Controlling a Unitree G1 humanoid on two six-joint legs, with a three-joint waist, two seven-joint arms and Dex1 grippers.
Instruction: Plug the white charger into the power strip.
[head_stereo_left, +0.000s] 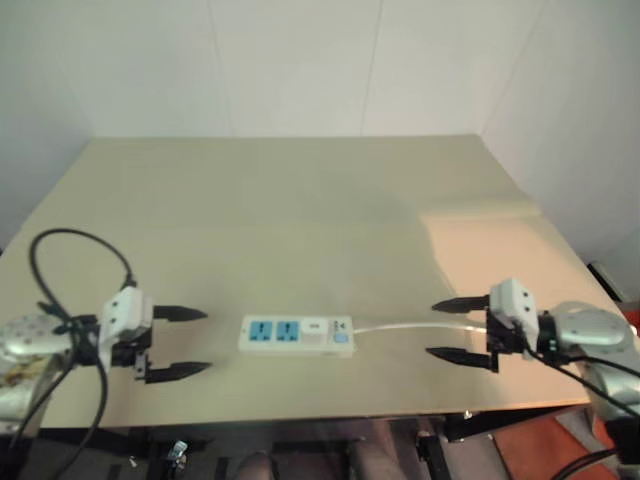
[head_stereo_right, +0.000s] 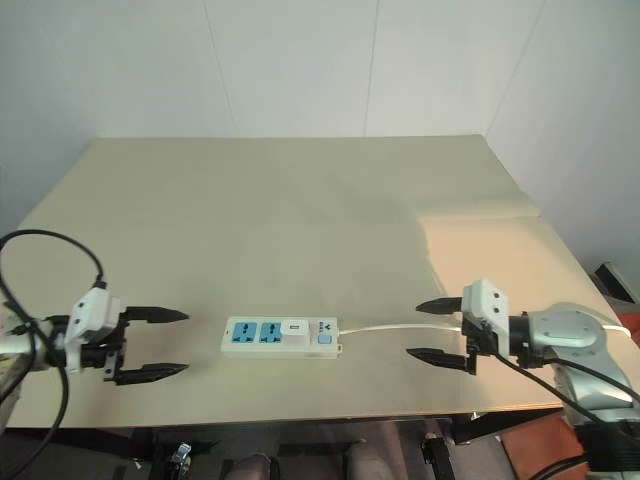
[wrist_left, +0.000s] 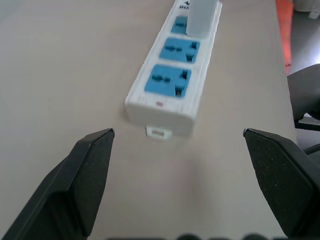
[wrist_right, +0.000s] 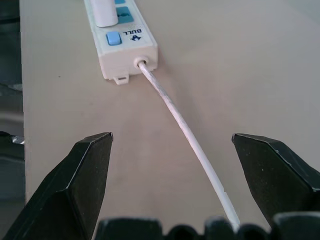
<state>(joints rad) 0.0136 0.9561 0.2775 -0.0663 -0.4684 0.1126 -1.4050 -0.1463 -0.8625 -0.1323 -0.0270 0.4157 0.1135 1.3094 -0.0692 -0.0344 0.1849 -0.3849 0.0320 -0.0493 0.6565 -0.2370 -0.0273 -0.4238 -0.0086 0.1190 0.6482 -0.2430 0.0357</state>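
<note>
Power strip (head_stereo_left: 296, 335) lies flat on the beige desk (head_stereo_left: 300, 200), near its front edge, between the two pincers. White charger (head_stereo_left: 315, 331) sits plugged into the socket next to the switch end, standing upright out of the strip; the two other blue sockets are bare.

Left pincer (head_stereo_left: 180, 343): fingers wide apart, nothing between them. It points at the strip's socket end; that end lies just ahead of its fingertips, not touching. In the left wrist view the strip (wrist_left: 175, 75) runs away from the pincer (wrist_left: 177, 135), bare sockets nearest, charger (wrist_left: 202, 17) farthest.

Right pincer (head_stereo_left: 452, 329): fingers also wide apart, holding nothing. It faces the strip's switch end, well apart from it. The pale cord (head_stereo_left: 415, 324) leaves that end and runs towards this pincer, passing between its fingers. In the right wrist view the cord (wrist_right: 185, 130) lies on the desk between the two black fingers (wrist_right: 75, 190), and the blue switch (wrist_right: 113, 38) shows just before the charger (wrist_right: 105, 12).
</note>
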